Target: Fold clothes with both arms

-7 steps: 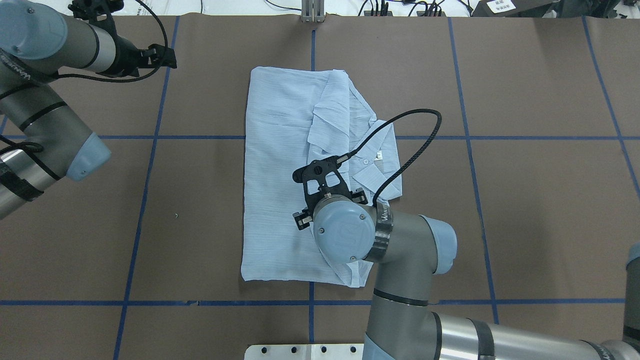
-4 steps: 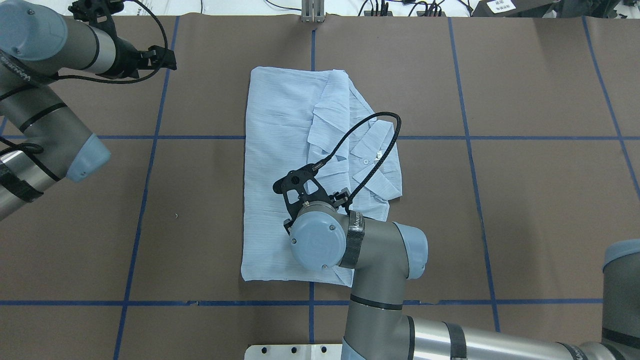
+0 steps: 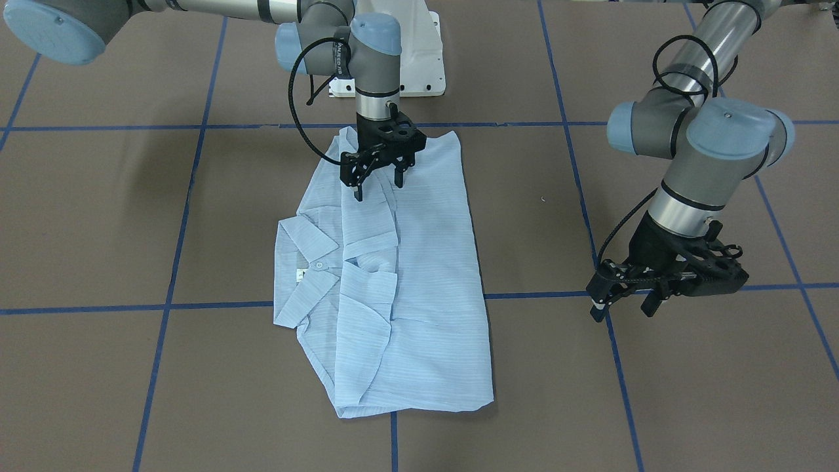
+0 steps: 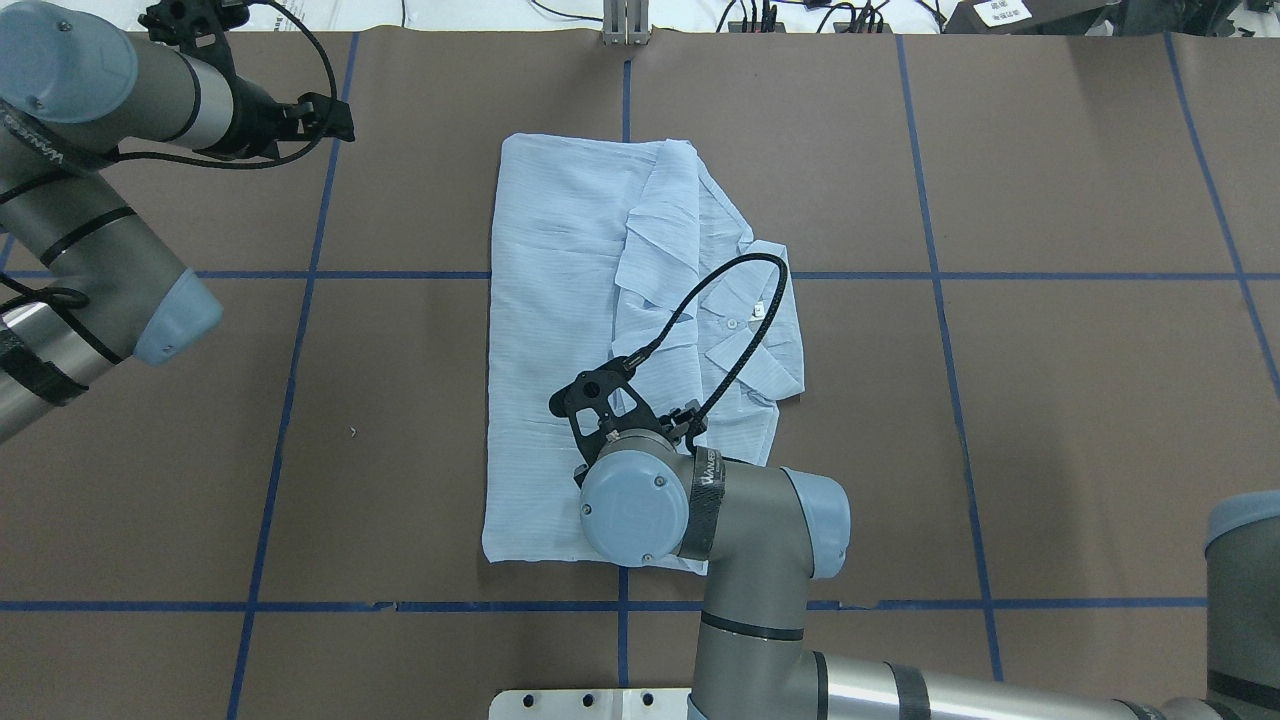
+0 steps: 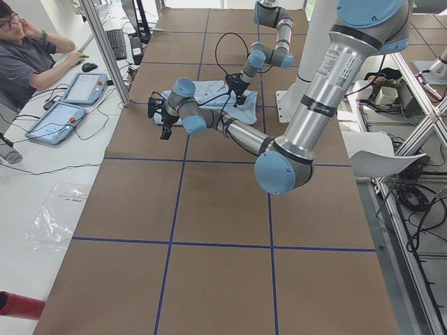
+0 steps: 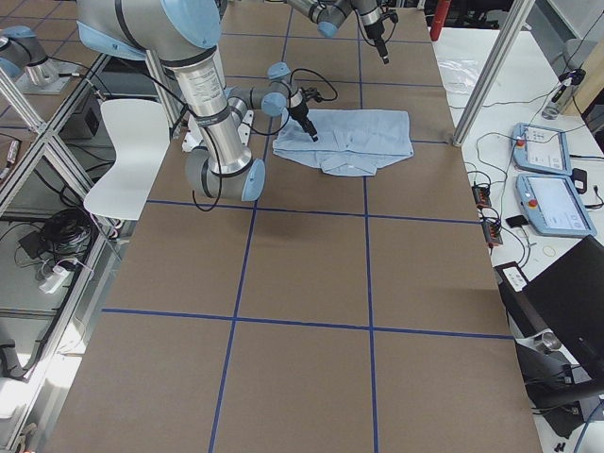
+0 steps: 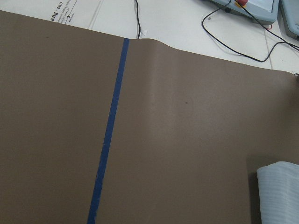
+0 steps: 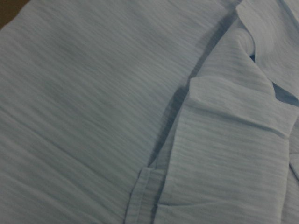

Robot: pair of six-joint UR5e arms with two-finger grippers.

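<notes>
The clothes are one pale-blue striped shirt [image 4: 560,330], folded into a long rectangle on the brown table, collar and white tag [image 3: 303,274] facing up. My right gripper [image 3: 378,187] stands open, pointing down over the shirt's end nearest the robot base, fingertips [image 3: 357,194] close to the fabric with nothing between them. From overhead the right wrist [image 4: 635,505] hides it. The right wrist view is filled by the shirt [image 8: 117,107], a folded sleeve edge on the right. My left gripper [image 3: 623,311] hangs open and empty above bare table, well away from the shirt.
Blue tape lines [image 4: 300,275] grid the brown table cover. The white pedestal base [image 3: 423,59] stands behind the shirt. A person [image 5: 28,56] sits at a side table with tablets [image 5: 63,112] and cables. A white part of the robot's stand is beside the table.
The right arm moved left and back toward the robot over the shirt, its cable loop swinging along, then nearly stopped. The left arm stayed put. The shirt has not shifted.
</notes>
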